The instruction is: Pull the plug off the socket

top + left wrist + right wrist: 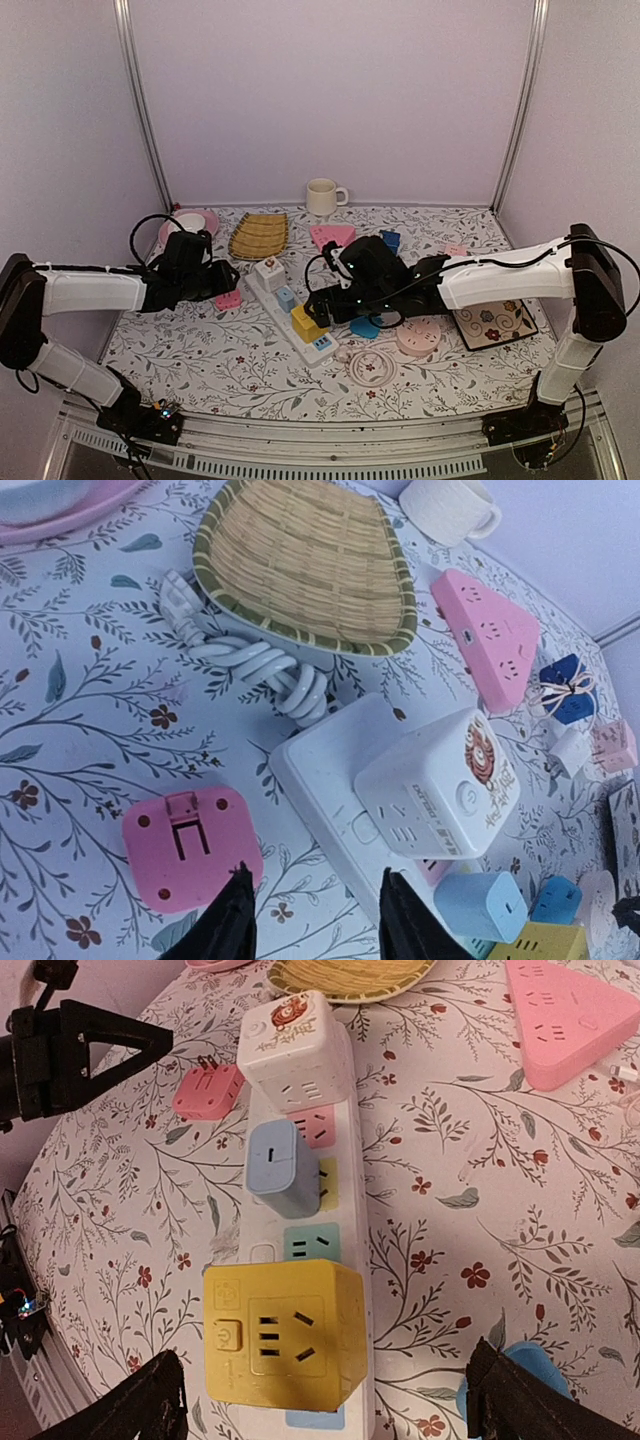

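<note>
A white power strip (290,312) lies in the middle of the table. Plugged into it are a white cube adapter (269,272), a small blue plug (286,297) and a yellow cube adapter (307,323). My right gripper (325,1400) is open wide, straddling the yellow cube (285,1332) from above without touching it. My left gripper (315,920) is open and empty beside the strip's far end (330,780), between a loose pink adapter (190,845) and the white cube (440,795).
A woven basket (259,235), white mug (322,196), pink plate (190,222) and pink triangular socket (332,236) stand behind the strip. Pink and blue discs (418,338) and a flowered tile (495,322) lie to the right. The strip's coiled cord (255,665) lies beside the basket.
</note>
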`<state>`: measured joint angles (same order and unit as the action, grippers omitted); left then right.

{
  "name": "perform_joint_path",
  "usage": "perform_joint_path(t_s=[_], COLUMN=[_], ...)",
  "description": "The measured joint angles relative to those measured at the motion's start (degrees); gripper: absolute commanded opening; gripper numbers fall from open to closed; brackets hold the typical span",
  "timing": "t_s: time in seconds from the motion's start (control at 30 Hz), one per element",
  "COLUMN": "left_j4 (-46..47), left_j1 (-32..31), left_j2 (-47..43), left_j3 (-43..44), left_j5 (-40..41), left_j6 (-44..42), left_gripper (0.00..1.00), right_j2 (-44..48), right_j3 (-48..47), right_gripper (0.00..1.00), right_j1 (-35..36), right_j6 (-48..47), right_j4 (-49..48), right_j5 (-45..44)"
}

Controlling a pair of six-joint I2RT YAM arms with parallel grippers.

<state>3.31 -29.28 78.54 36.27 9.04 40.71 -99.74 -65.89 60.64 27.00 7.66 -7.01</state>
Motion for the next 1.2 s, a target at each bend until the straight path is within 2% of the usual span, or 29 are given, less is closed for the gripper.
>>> perform_joint_path(t_s=[0.3, 0.47, 0.73, 1.2], left_j4=[6.93, 11.08, 17.33, 21.24], left_j1=[-2.62, -5.79, -9.70, -11.19], left_j2=[-0.81, 0.57, 7.45, 15.69], left_j3=[-2.51, -1.75, 1.75, 3.23], left_j5=[-11.52, -15.56, -19.17, -18.62], left_j6=[1.55, 2.23, 3.39, 4.33], left_gripper=[0.42, 0.38, 0.11, 0.00], right_j2=[-8.02, -12.09, -13.27, -13.27], right_j3=[-8.33, -10.93, -11.74, -12.13], right_gripper=[0.99, 0.93, 0.81, 0.56], right_j1=[3.48, 3.82, 4.66, 6.10], right_j6=[-2.47, -2.86, -2.97, -2.91], right_j4=[4.09, 6.54, 8.55, 10.21], right_j5=[-3.82, -5.33, -7.50, -9.27])
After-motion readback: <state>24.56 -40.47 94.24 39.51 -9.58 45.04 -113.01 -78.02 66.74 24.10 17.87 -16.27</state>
